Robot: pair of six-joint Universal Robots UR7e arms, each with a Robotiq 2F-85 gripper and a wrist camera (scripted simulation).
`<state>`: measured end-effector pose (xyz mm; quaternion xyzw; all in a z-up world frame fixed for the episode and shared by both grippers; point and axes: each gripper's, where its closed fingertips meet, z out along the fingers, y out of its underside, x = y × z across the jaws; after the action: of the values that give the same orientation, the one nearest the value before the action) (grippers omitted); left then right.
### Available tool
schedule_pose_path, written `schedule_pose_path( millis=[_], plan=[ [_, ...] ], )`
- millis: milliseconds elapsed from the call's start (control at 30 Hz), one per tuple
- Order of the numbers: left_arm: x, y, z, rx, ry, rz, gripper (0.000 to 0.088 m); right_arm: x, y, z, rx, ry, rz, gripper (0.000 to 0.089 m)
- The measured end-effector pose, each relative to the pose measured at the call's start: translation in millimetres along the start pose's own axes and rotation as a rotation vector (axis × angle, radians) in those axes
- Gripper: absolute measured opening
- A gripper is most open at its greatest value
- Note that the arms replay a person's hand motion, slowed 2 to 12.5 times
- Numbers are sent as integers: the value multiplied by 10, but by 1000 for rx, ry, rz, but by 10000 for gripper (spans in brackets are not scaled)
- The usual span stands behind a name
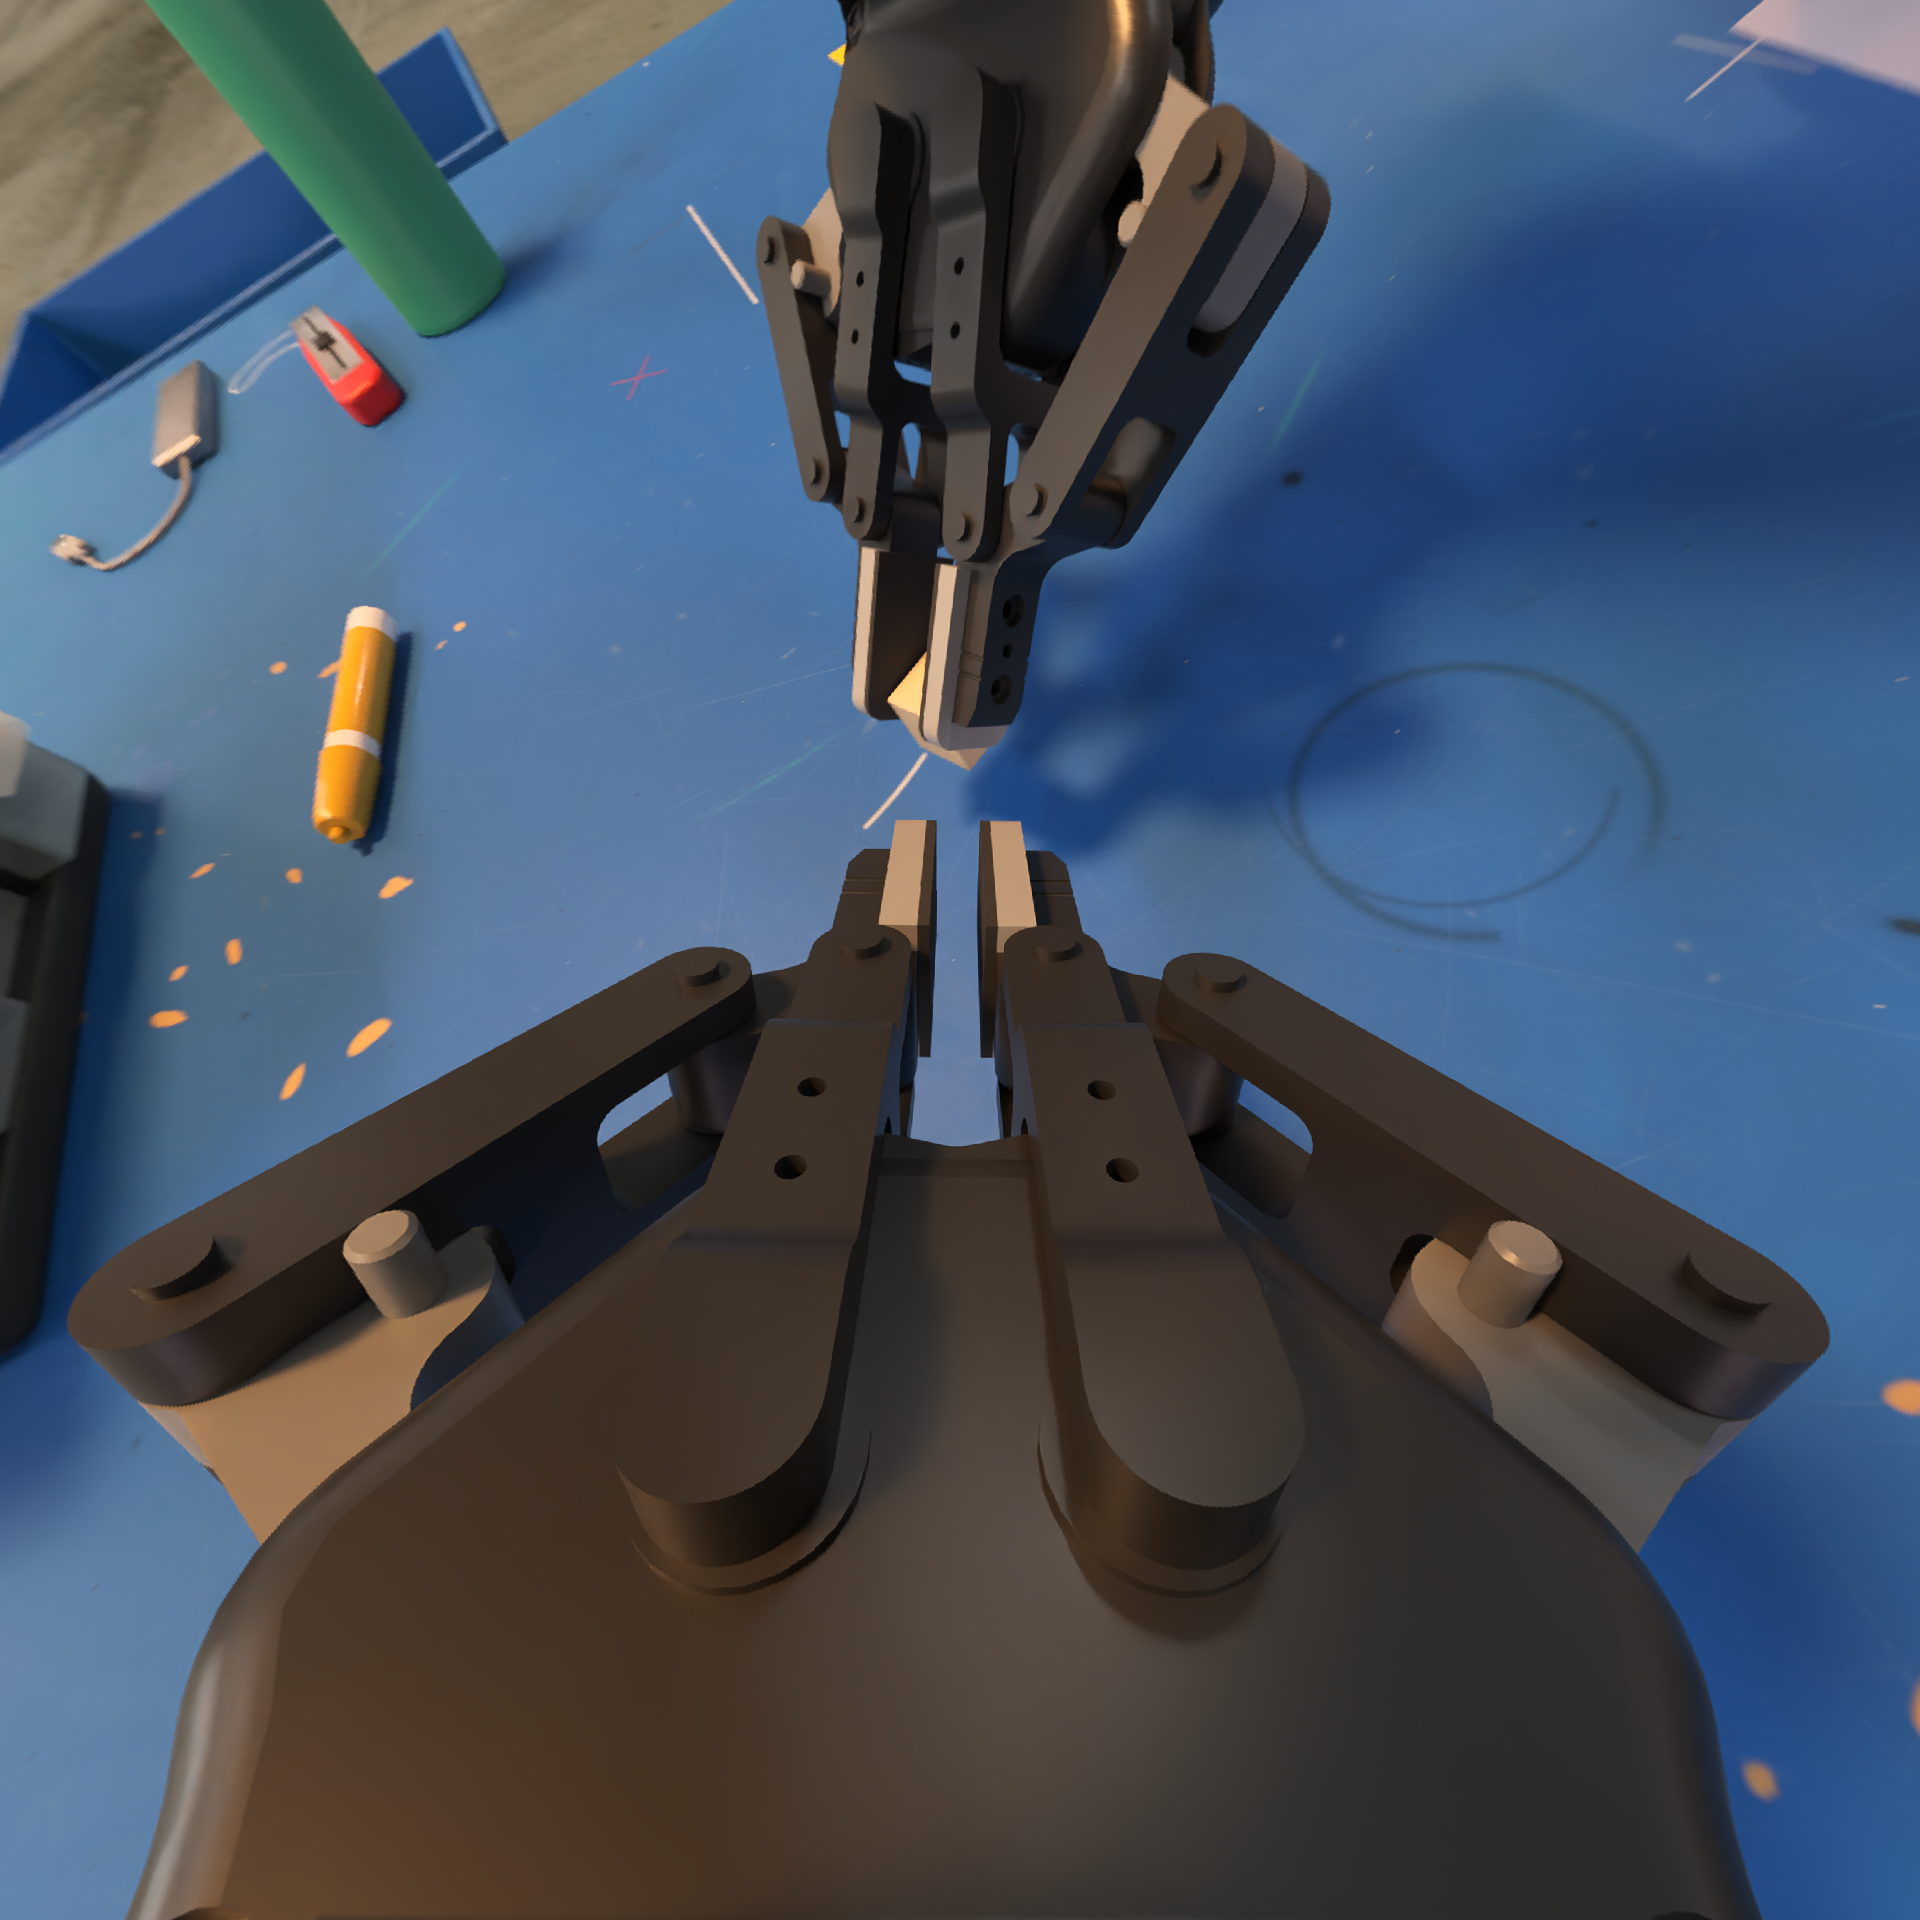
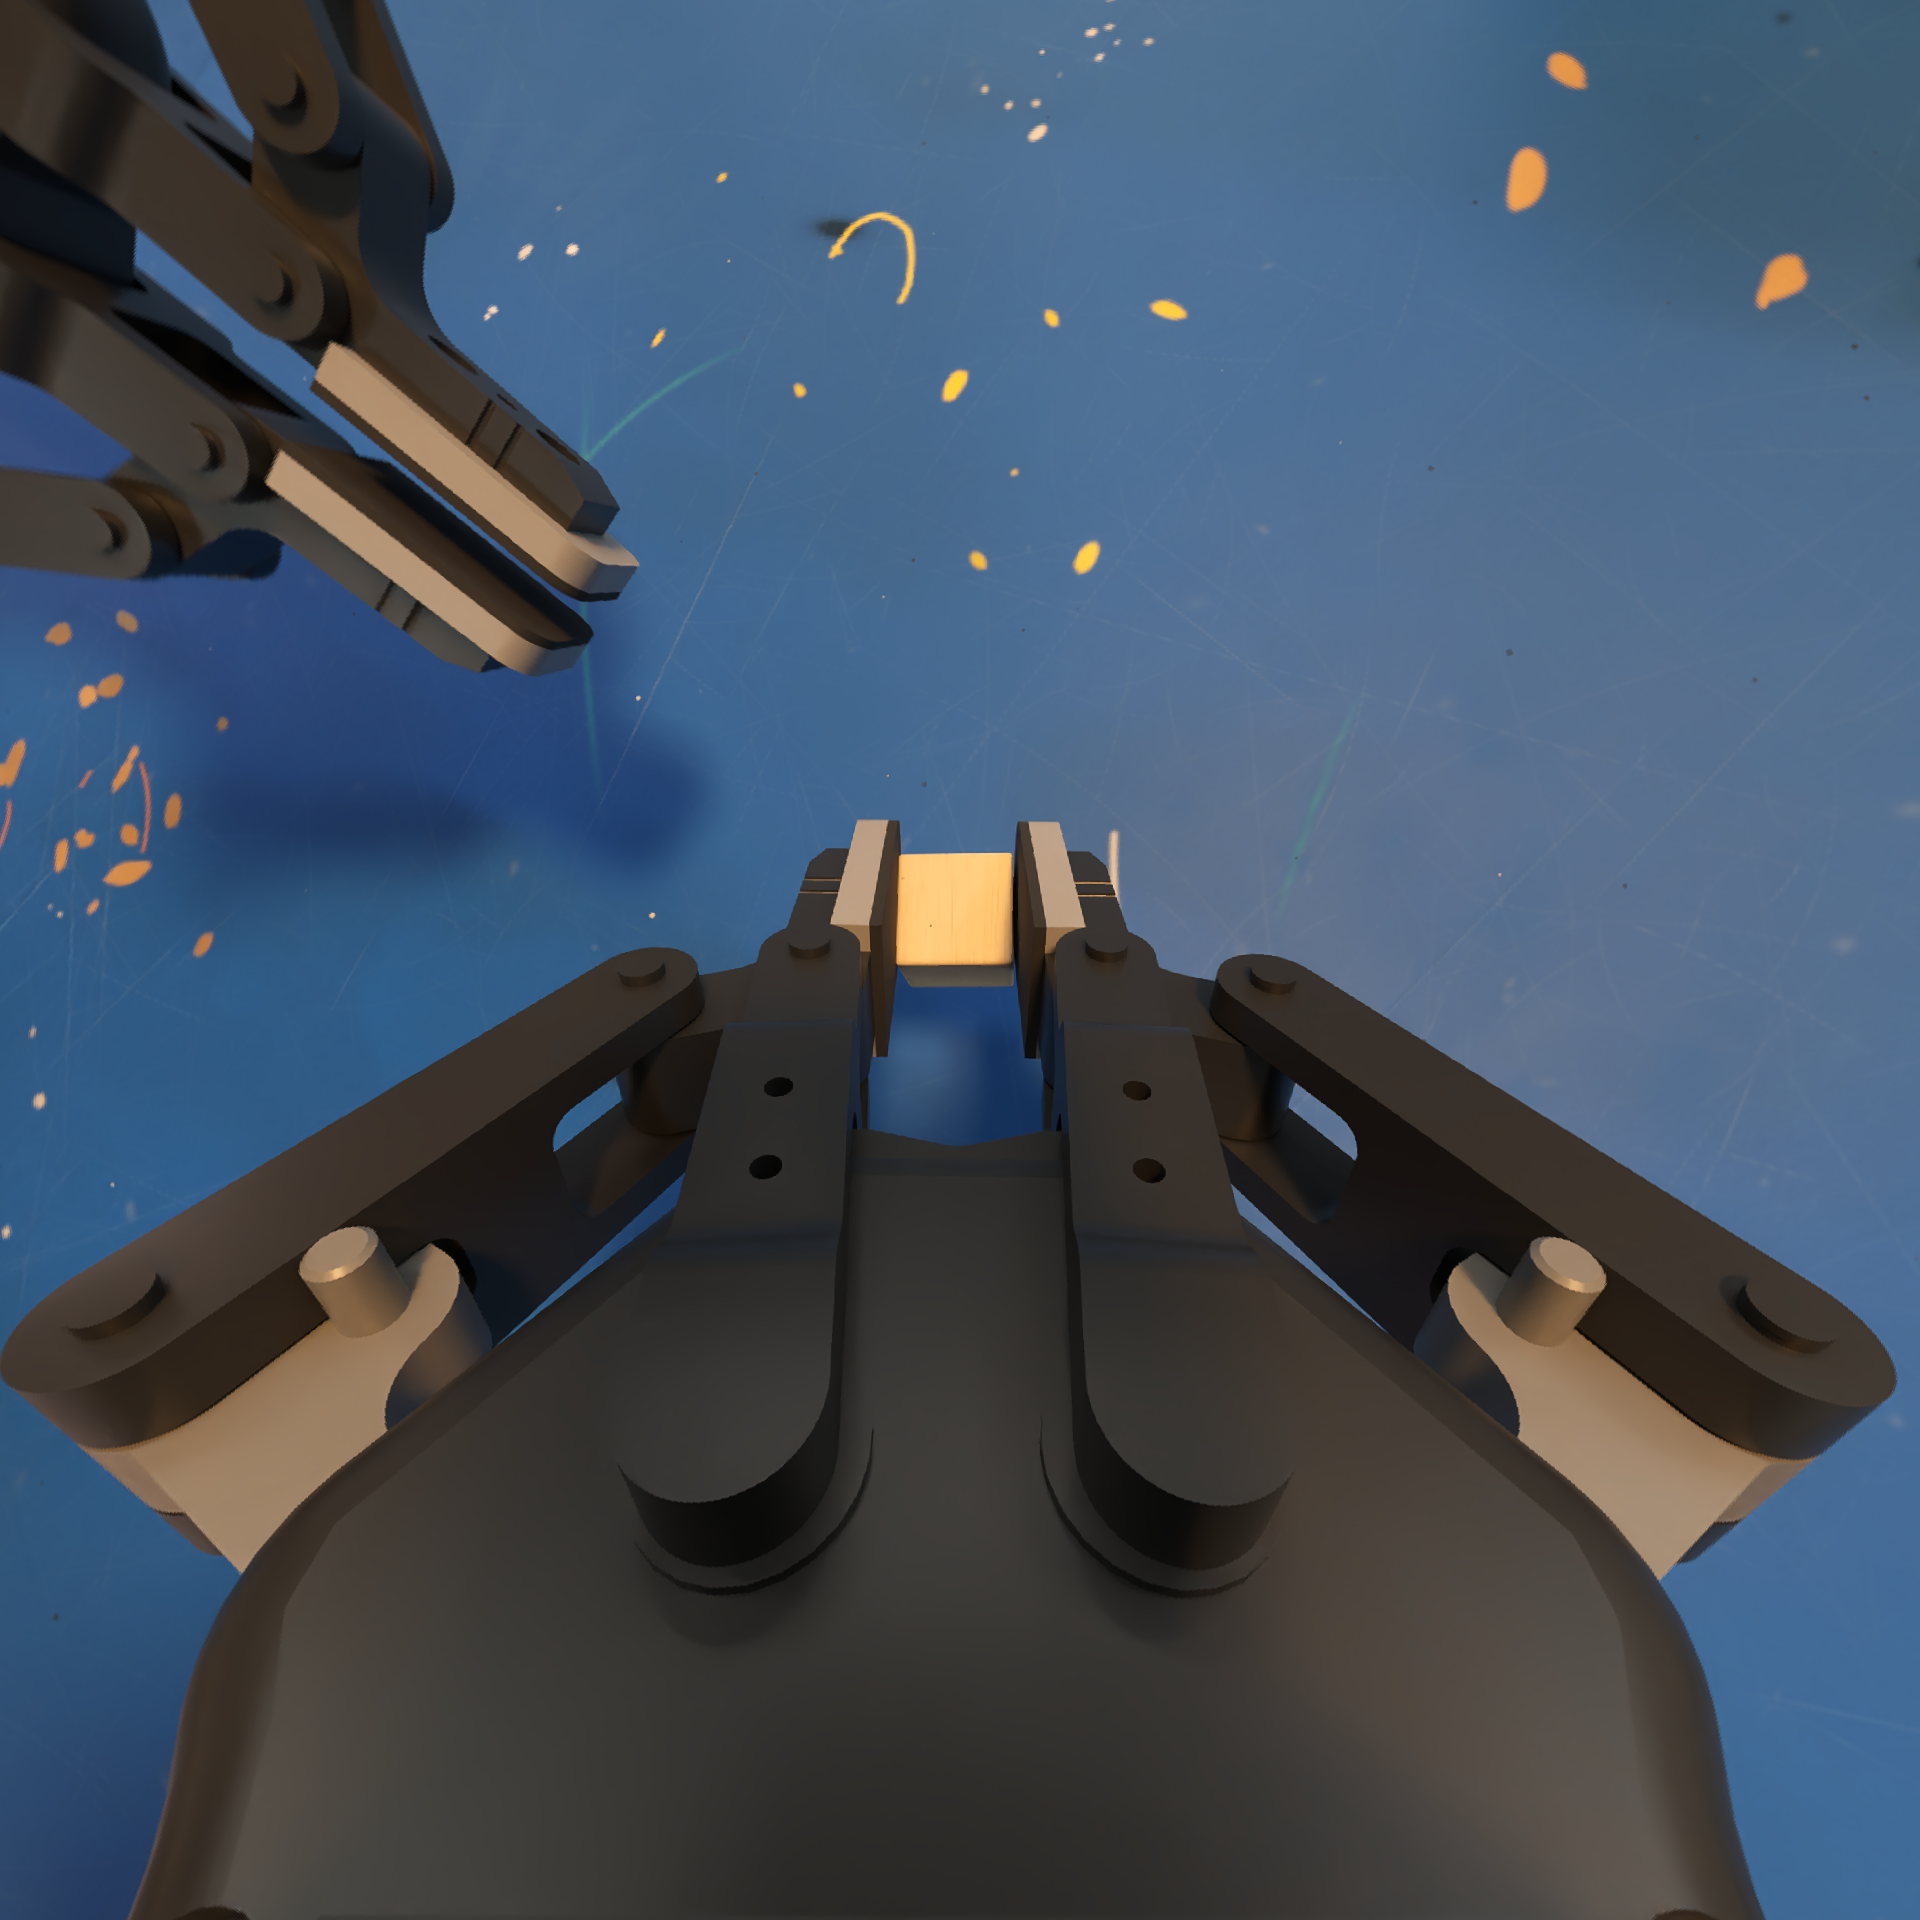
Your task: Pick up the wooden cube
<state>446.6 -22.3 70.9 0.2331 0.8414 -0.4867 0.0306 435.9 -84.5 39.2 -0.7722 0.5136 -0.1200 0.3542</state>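
The wooden cube (image 2: pixel 954 909), small and pale, sits clamped between the pads of my right gripper (image 2: pixel 956 831), which is shut on it. In the left wrist view the right gripper (image 1: pixel 930 717) points down at the blue table (image 1: pixel 1351 468), with a corner of the cube (image 1: pixel 907 688) showing between its fingers just above the surface. My left gripper (image 1: pixel 956 831) is shut and empty, its tips a short way in front of the cube. It also shows in the right wrist view (image 2: pixel 582 608) at upper left.
On the left lie an orange marker (image 1: pixel 353 727), a red USB stick (image 1: pixel 348 369) and a grey adapter with a cable (image 1: pixel 187 416). A green cylinder (image 1: pixel 343 177) and a blue bin wall (image 1: pixel 260 239) stand behind. A black object (image 1: pixel 42 1039) is at the left edge.
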Motion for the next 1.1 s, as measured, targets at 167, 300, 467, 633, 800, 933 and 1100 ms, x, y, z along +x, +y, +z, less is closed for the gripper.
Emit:
schedule_pose_path(
  millis=[167, 300, 467, 633, 800, 933, 1100],
  plan=[
    [-33, -56, -30, 22, 105, -51, 54, 8, -35, 0, -25, -25, -51, 197],
    [-101, -80, -31, 36, 156, -59, 48, 33, -55, 0, -49, -43, -78, 197],
    [-160, -68, -2, 30, 213, -42, 40, 81, -61, 8, -91, -50, -95, 197],
    [-212, -35, 47, 0, 255, -9, 35, 75, -57, 28, -133, -70, -113, 197],
    [-256, 2, 114, -32, 281, 37, 30, 80, -34, 58, -174, -69, -125, 197],
    [-270, 18, 165, -48, 302, 73, 27, 86, -22, 79, -194, -58, -137, 197],
    [-274, 25, 223, -58, 330, 103, 23, 86, -30, 95, -197, -51, -140, 197]
  ],
)
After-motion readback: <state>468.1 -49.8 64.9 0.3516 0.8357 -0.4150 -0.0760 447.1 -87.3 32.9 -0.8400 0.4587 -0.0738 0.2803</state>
